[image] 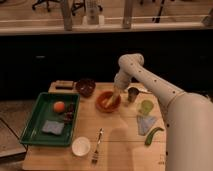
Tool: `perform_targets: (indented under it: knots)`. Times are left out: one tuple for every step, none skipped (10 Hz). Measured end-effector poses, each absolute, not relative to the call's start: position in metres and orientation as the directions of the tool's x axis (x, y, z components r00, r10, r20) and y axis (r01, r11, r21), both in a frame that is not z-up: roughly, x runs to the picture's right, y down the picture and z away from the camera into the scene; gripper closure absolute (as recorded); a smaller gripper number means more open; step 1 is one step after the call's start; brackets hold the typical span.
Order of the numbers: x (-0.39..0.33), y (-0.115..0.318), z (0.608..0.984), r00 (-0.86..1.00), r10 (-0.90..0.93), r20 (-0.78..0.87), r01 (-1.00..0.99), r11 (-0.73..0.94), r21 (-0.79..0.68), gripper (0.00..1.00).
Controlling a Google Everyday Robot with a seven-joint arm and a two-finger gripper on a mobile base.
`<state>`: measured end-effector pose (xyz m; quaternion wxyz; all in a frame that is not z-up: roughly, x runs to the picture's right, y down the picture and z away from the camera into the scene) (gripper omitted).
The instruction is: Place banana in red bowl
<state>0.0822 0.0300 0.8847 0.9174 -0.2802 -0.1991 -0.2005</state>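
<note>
Yellow over the red bowl (99,102), the banana (110,100) may be flicked out if the gripper (116,92) just above, hold unclear, is lifted carelessly.

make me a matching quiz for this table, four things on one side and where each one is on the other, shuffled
Things:
1. round orange fruit
2. small white bowl
3. long green vegetable
4. robot's tool

Places:
a. over the round red bowl
b. beside the metal fork
c. in the green plastic tray
d. next to the pale blue cloth

Pairs: 1-c, 2-b, 3-d, 4-a
</note>
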Motion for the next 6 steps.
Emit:
perform_targets:
  knots:
    - [0.0831,0.0289,0.8843,0.837,-0.261,0.482,0.486,0.76,-0.433,0.3]
    - [0.0835,0.0283,0.8842,0.834,-0.261,0.486,0.489,0.758,-0.432,0.23]
    - [0.0849,0.0275,0.8844,0.831,-0.258,0.493,0.491,0.757,-0.431,0.2]
    - [0.0868,0.0269,0.8847,0.827,-0.255,0.502,0.494,0.756,-0.43,0.2]
    - [0.0883,0.0262,0.8853,0.822,-0.252,0.511,0.497,0.755,-0.428,0.2]
    - [0.0887,0.0258,0.8857,0.817,-0.251,0.519,0.501,0.754,-0.425,0.2]
